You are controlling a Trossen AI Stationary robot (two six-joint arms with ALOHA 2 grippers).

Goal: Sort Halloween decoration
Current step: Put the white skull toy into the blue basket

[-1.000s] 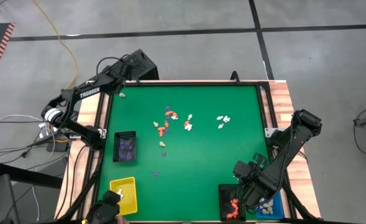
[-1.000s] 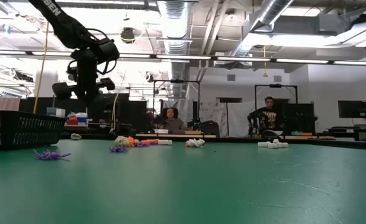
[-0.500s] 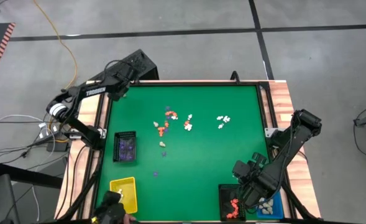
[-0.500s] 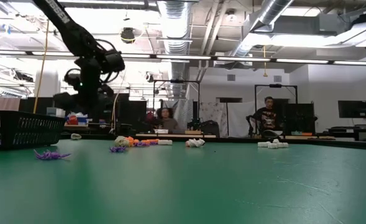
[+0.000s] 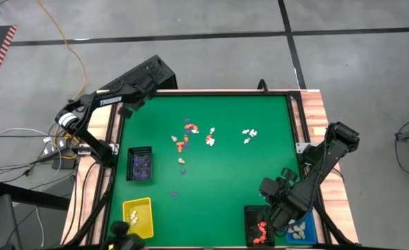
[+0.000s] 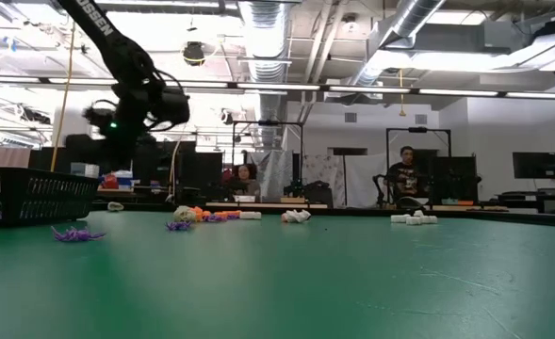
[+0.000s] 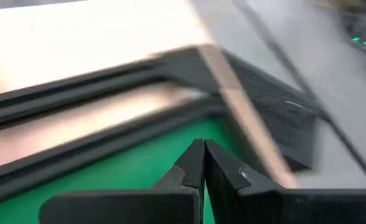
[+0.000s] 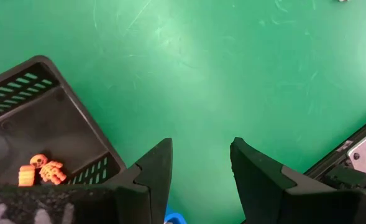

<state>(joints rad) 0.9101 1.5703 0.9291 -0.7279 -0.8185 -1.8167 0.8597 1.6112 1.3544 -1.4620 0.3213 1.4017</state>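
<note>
Right gripper (image 8: pixel 201 168) hangs with jaws apart, nothing between them, over the green table (image 5: pixel 225 187) at its near right corner, right by the black tray (image 8: pixel 40 124) that holds orange-red figurines (image 8: pixel 43 169). In the high view the same gripper (image 5: pixel 277 208) sits above that black tray (image 5: pixel 254 214), with the blue tray (image 5: pixel 310 235) just beside it holding pale pieces (image 5: pixel 298 226).

Left gripper (image 7: pixel 203 163) is pinched closed and empty, up at the far left corner of the table over the dark frame; high view shows it (image 5: pixel 130 105) at that corner edge, close to a loose pale piece.

Halloween decoration (image 5: pixel 190 135) lies mostly loose mid-table: an orange-red, white and purple cluster, a white group (image 5: pixel 248 133) farther right, one purple piece (image 5: pixel 174 194) alone nearer the front. Most of it is well apart from both grippers. Low view shows the same scatter (image 6: pixel 206 216) along the far part of the table, a purple figurine (image 6: pixel 77 234) closer.

Second black tray (image 5: pixel 140 165) on the left holds purple pieces; yellow tray (image 5: pixel 137 212) at near left holds a pale piece or two.

People sit in the room behind the table.
</note>
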